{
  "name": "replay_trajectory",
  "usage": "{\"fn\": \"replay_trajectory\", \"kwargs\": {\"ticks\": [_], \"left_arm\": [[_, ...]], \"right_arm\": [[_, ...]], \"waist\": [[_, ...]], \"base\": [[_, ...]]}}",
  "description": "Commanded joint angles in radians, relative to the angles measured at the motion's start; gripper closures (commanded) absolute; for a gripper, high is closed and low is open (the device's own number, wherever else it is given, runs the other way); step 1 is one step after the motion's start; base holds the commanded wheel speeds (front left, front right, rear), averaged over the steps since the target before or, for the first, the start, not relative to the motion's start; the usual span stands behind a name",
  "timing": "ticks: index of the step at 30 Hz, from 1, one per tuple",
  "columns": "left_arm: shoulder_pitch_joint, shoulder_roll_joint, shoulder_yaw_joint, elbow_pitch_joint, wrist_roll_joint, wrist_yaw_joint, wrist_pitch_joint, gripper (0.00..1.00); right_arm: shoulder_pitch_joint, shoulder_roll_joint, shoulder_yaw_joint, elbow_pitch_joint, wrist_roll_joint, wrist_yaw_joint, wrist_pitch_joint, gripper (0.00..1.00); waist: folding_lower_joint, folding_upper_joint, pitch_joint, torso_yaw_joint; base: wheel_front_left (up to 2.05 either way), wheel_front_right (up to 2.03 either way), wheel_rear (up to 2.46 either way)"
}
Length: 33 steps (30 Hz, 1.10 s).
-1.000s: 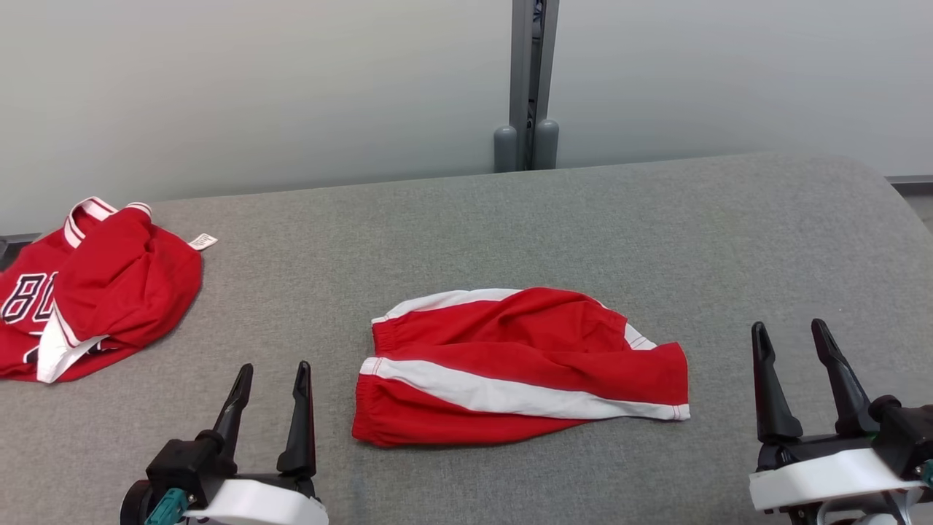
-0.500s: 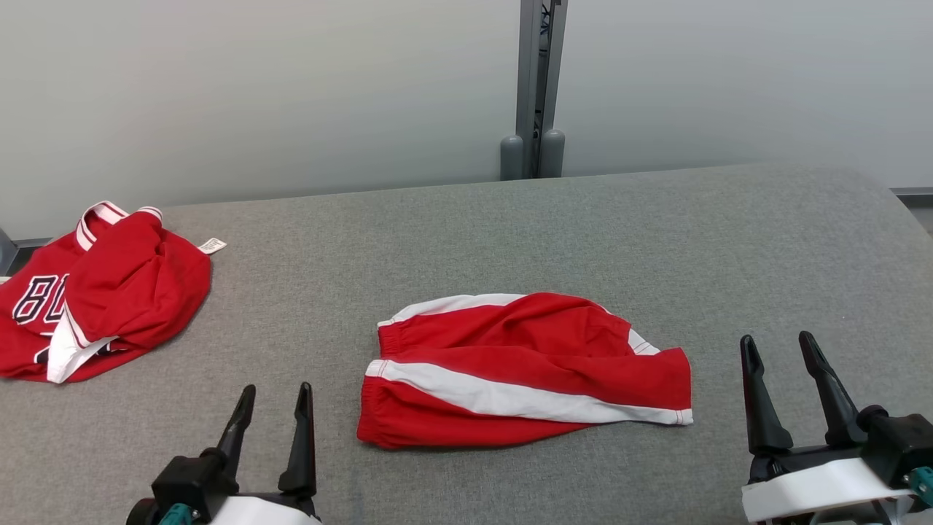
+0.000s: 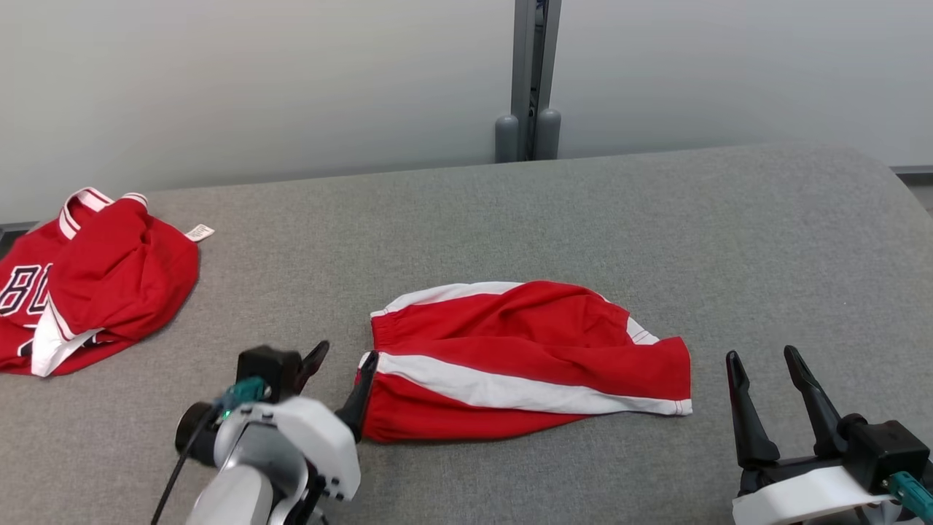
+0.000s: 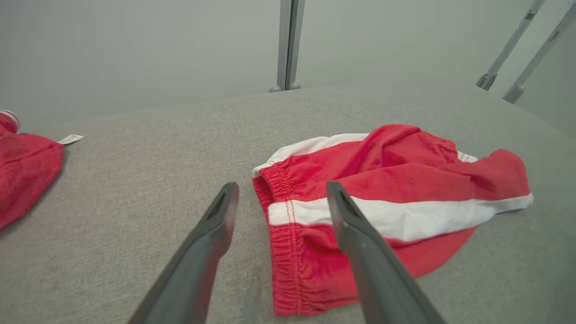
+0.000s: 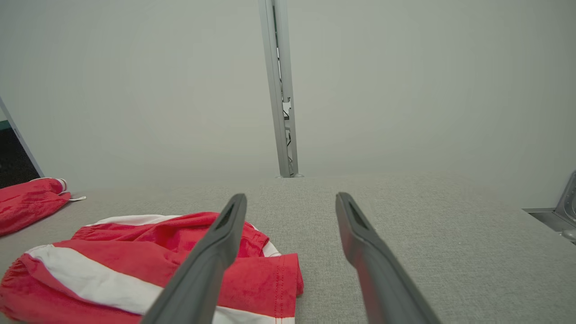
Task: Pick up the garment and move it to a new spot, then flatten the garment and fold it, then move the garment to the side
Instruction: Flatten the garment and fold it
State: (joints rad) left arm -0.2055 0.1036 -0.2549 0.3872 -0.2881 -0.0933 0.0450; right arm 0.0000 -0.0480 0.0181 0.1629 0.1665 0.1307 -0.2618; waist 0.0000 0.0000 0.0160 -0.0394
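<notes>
Shorts, red with a broad white side stripe, lie folded over and rumpled on the grey counter, about midway between its left and right edges and nearer the near edge than the far one. The elastic waistband faces the counter's left edge and the leg hems face the right edge.

The left jaws stand wide, set at the waistband end. In the head view one dark finger sits right against the waistband's near corner and the other finger is over bare counter just left of it. From the left wrist view the waistband edge falls in the gap between the two, with the right-hand finger crossing in front of the white stripe. Whether it touches the cloth I cannot tell.

The right jaws are also wide and hold nothing. Their fingers rise by the counter's near right corner, apart from the shorts' hem.

A second red garment, a jersey with white trim and dark numerals, is bunched at the counter's left edge, well apart from the shorts. A grey post stands behind the far edge.
</notes>
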Motion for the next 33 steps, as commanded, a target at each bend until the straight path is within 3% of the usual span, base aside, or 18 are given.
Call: {"fn": "replay_trajectory", "kwargs": {"ticks": [1, 10, 23, 25, 27, 29, 30, 33], "left_arm": [[-0.029, -0.003, 0.000, 0.007, -0.013, -0.003, 0.023, 0.00], [-0.180, -0.030, -0.015, 0.121, -0.074, 0.037, 0.261, 0.00], [-0.203, -0.020, -0.023, 0.165, -0.095, 0.073, 0.377, 0.00], [-0.195, -0.020, -0.024, 0.159, -0.105, 0.068, 0.396, 0.20], [-0.188, -0.022, -0.026, 0.151, -0.117, 0.066, 0.420, 0.57], [-0.182, -0.025, -0.030, 0.140, -0.131, 0.063, 0.451, 0.65], [-0.177, -0.026, -0.033, 0.134, -0.134, 0.061, 0.465, 0.75], [-0.168, -0.021, -0.035, 0.115, -0.141, 0.067, 0.481, 0.80]], "right_arm": [[-0.004, -0.005, 0.000, 0.000, -0.003, 0.000, -0.005, 0.00], [-0.037, -0.005, 0.011, 0.004, -0.001, 0.000, -0.005, 0.00], [-0.047, -0.005, 0.001, 0.011, 0.001, 0.000, -0.005, 0.00], [-0.048, -0.005, 0.001, 0.012, 0.004, 0.000, -0.005, 0.00], [-0.049, -0.005, 0.001, 0.012, 0.007, 0.000, -0.005, 0.00], [-0.048, -0.005, 0.003, 0.012, 0.009, 0.000, -0.005, 0.00], [-0.049, -0.005, 0.004, 0.012, 0.009, 0.000, -0.005, 0.00], [-0.050, -0.005, 0.005, 0.011, 0.011, 0.000, -0.005, 0.00]], "waist": [[0.0000, 0.0000, 0.011, -0.003], [0.0000, 0.0000, 0.065, -0.020], [0.0000, 0.0000, 0.086, -0.037], [0.0000, 0.0000, 0.084, -0.036], [0.0000, 0.0000, 0.081, -0.036], [0.0000, 0.0000, 0.080, -0.035], [0.0000, 0.0000, 0.080, -0.035], [0.0000, 0.0000, 0.080, -0.038]], "base": [[0.00, 0.00, 0.00], [0.00, 0.00, 0.00], [0.00, 0.00, 0.00], [0.00, 0.00, 0.00], [0.00, 0.00, 0.00], [0.00, 0.00, 0.00], [0.00, 0.00, 0.00], [0.00, 0.00, 0.00]]}}
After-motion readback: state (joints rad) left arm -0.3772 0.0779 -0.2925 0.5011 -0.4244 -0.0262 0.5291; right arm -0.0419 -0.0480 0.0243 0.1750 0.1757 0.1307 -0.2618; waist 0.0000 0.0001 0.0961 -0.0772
